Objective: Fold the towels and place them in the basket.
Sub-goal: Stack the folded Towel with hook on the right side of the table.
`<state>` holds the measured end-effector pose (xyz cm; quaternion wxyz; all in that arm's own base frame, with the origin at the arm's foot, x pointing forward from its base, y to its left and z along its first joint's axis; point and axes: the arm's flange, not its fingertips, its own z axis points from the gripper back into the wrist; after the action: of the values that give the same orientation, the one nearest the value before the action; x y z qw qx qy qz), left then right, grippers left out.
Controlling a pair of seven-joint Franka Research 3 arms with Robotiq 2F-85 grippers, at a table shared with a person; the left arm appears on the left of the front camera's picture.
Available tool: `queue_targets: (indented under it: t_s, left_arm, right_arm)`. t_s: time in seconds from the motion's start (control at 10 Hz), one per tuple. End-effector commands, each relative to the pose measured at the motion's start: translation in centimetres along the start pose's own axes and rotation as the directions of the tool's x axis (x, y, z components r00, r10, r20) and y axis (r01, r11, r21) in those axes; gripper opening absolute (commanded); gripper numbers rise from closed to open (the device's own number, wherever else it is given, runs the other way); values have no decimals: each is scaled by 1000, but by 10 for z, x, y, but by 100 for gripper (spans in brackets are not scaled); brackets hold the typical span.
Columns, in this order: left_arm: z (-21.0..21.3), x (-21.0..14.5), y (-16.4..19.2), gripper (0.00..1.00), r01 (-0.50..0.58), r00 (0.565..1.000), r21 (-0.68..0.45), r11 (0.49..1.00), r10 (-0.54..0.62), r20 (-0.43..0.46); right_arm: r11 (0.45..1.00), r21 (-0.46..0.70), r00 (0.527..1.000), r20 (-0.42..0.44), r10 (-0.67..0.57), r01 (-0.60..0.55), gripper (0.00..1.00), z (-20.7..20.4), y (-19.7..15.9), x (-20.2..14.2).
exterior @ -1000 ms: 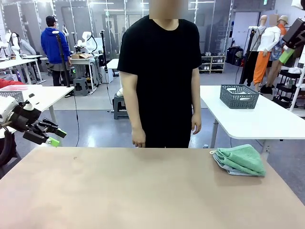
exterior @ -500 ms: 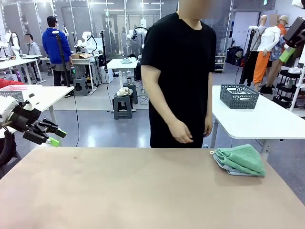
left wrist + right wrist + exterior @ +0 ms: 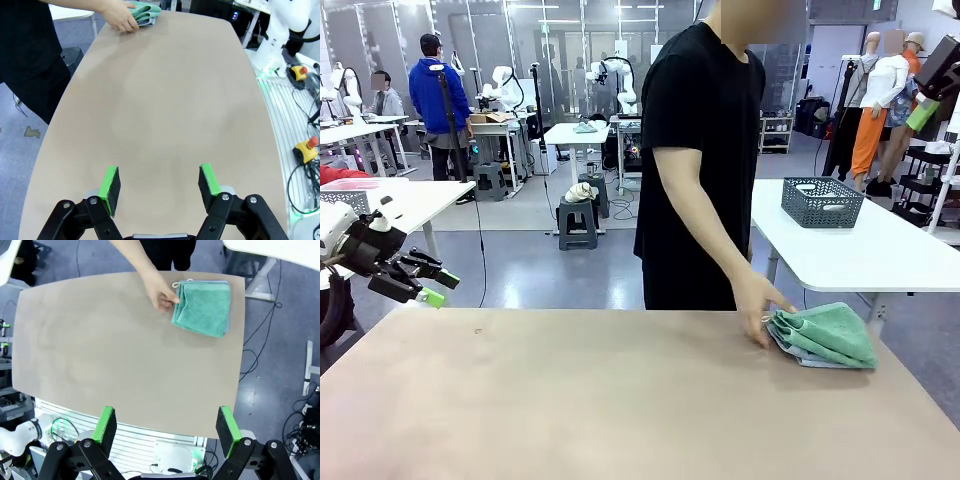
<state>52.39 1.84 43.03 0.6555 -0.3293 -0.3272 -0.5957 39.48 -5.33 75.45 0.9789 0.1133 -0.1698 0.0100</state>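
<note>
Two folded towels lie stacked at the table's far right: the mint green towel (image 3: 828, 333) on top, the pale blue-grey towel (image 3: 797, 354) showing under it. The person's hand (image 3: 760, 308) rests on the stack's left edge. From high above, the right wrist view shows the towels (image 3: 202, 307) and the hand (image 3: 160, 295), with my right gripper (image 3: 166, 427) open and empty. My left gripper (image 3: 425, 283) hovers open and empty off the table's left edge, looking along the table to the towels (image 3: 146, 12). The dark grey basket (image 3: 822, 202) stands on a white table behind.
The tan table (image 3: 620, 400) is bare apart from the towels. The person stands at the far edge, right of centre. A paler mesh basket (image 3: 348, 198) sits on a white table at the left. The right arm's base (image 3: 280, 35) and emergency-stop boxes stand beside the table.
The person has stepped to the right and reached a hand down onto the towel stack. Both grippers and the towels have stayed where they were.
</note>
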Motion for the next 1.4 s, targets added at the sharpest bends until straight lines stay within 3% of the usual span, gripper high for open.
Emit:
queue_targets:
  t_s: [0.0,1.3]
  left_arm:
    - [1,1,-1,80,1,1000,1,1000,-1,-2]
    - [1,1,-1,80,1,1000,1,1000,-1,-2]
  right_arm:
    - [1000,16,1000,-4,-8,8,100,2,1,0]
    - [1000,16,1000,-4,-8,8,100,2,1,0]
